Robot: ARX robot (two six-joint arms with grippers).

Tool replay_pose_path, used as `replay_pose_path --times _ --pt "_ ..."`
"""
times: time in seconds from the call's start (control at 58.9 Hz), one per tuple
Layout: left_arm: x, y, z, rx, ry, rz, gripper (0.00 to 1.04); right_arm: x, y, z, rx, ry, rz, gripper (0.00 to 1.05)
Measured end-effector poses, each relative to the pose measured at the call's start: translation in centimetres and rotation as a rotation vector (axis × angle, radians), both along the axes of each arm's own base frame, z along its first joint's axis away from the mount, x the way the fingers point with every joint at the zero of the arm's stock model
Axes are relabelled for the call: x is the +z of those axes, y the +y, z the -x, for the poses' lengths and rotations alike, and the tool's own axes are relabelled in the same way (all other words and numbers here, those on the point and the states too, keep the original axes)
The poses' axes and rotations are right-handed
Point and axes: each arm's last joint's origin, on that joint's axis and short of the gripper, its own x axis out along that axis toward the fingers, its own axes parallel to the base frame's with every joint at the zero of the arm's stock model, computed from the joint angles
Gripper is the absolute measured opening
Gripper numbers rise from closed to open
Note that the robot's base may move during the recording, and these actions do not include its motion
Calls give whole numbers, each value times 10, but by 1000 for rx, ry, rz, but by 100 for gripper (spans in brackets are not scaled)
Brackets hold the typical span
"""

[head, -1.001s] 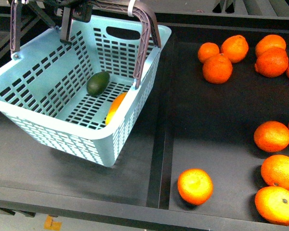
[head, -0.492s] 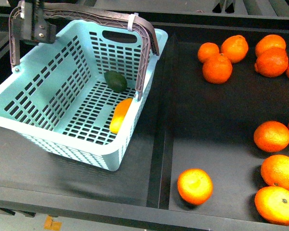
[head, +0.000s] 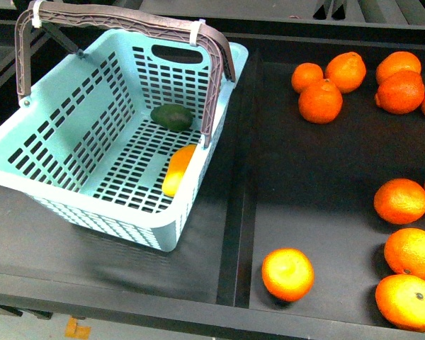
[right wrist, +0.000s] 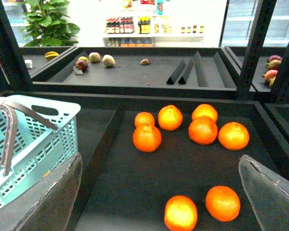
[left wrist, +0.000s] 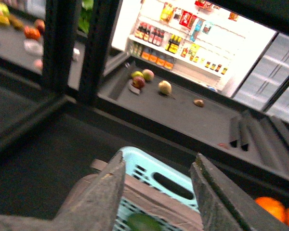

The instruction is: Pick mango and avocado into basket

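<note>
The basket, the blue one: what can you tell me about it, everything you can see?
The basket is light aqua plastic, rectangular, with slotted walls and floor. Its brown ribbed handles stand up together over it, tied with white zip ties. It sits on the dark shelf, left of the oranges' tray. Inside lie a dark green avocado and a yellow-orange mango against the right wall. No gripper touches it.

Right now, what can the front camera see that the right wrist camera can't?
Only the front view shows inside the light aqua slotted plastic basket, where the dark green egg-shaped avocado and the long yellow-orange mango lie apart.

Only the right wrist view shows its own open right gripper, a far shelf with small fruit, and a leafy green plant.

Both show the basket, its brown ribbed handles and the round oranges.
</note>
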Motion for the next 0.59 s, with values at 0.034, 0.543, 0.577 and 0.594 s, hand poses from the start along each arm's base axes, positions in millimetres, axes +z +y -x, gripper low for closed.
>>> replay_pose_path --times 0.034,0.543,0.577,0.594 --pt "-5 4 12 3 7 -51 21 0 0 0 0 0 0 96" --pt "-29 34 107 -1 25 -136 2 0 0 0 0 0 0 96" --pt "-32 34 111 -2 8 -136 2 0 0 0 0 0 0 96" --pt "-34 34 113 -3 10 -136 2 0 0 0 0 0 0 96"
